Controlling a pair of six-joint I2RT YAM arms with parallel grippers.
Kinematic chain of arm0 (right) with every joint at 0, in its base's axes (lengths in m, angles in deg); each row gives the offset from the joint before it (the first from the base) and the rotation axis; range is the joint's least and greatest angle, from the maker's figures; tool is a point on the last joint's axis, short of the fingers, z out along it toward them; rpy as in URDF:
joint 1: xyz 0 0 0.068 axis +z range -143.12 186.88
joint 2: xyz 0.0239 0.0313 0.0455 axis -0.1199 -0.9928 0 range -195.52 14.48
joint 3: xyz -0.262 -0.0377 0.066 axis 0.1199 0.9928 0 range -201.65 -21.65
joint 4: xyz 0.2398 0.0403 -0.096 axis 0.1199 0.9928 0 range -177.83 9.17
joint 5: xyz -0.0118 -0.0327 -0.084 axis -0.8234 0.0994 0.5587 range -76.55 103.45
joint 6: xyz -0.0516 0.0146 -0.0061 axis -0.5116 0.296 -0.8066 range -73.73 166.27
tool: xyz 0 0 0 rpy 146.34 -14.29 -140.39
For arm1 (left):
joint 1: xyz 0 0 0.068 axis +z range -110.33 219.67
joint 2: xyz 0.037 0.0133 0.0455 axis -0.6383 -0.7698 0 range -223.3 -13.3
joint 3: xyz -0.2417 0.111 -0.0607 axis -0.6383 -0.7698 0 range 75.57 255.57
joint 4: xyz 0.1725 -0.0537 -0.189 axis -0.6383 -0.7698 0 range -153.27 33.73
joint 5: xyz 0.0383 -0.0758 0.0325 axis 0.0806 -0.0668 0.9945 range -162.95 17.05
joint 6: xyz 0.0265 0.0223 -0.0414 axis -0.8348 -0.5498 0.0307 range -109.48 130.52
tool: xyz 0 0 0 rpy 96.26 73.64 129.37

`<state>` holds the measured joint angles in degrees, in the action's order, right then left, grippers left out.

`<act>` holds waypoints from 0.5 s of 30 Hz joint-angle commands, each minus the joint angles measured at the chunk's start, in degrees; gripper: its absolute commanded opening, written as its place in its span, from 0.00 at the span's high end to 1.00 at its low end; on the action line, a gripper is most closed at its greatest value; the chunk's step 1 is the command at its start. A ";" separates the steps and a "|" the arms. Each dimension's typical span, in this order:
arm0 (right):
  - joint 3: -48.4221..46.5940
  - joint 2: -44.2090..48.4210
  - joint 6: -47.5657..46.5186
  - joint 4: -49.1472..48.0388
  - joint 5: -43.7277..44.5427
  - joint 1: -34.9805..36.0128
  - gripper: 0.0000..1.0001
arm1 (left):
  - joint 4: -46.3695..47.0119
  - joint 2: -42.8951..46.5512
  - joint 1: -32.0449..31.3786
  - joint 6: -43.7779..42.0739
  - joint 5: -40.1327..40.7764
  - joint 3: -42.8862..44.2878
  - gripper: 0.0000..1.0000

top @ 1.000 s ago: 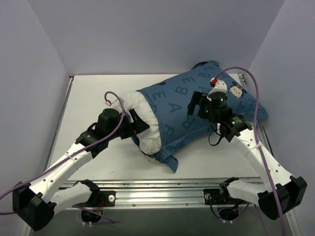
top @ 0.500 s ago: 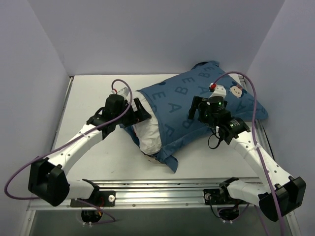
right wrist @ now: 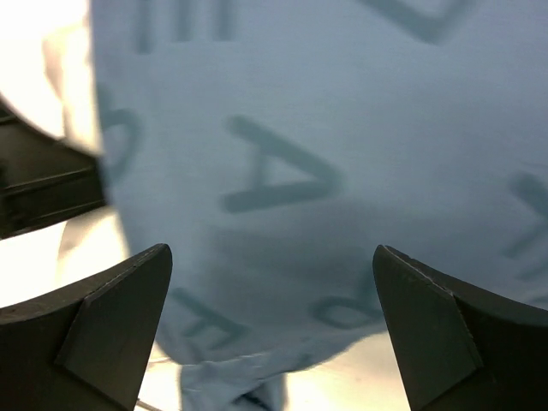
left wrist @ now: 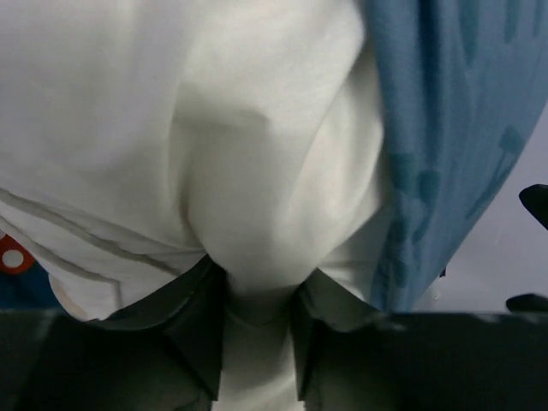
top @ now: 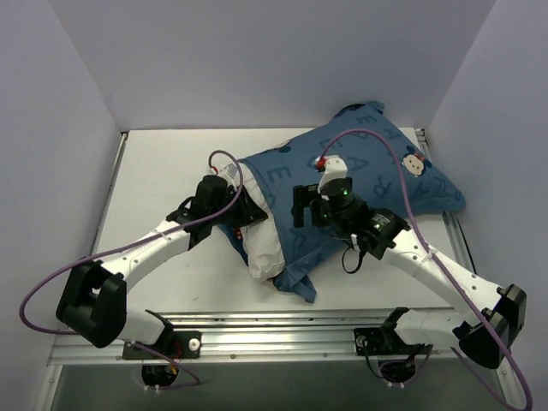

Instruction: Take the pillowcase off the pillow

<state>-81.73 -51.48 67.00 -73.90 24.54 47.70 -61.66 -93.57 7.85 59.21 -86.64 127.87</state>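
The pillowcase is blue with darker letters and covers the right part of the pillow. The pillow's bare white end sticks out on the left. My left gripper presses into that white end. In the left wrist view its jaws are shut on a bulging fold of the pillow, with the pillowcase's edge just to the right. My right gripper hovers over the pillowcase near its open edge. Its fingers stand wide apart above the lettered cloth, holding nothing.
White walls close in the table on the left, back and right. A metal rail runs along the near edge between the arm bases. Purple cables loop above both arms. A loose pillowcase corner hangs toward the front.
My left gripper moved right onto the pillow's bare end and closed on a fold of it. My right gripper slid left across the pillowcase toward its open edge, still open.
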 commanded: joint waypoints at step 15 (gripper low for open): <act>-9.18 -18.06 1.59 2.24 25.82 13.41 0.30 | -0.23 8.37 -1.94 -0.43 1.21 0.88 0.98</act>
<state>-89.71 -67.69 67.66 -73.03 43.05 62.08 -60.72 -90.07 6.56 59.52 -85.48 127.54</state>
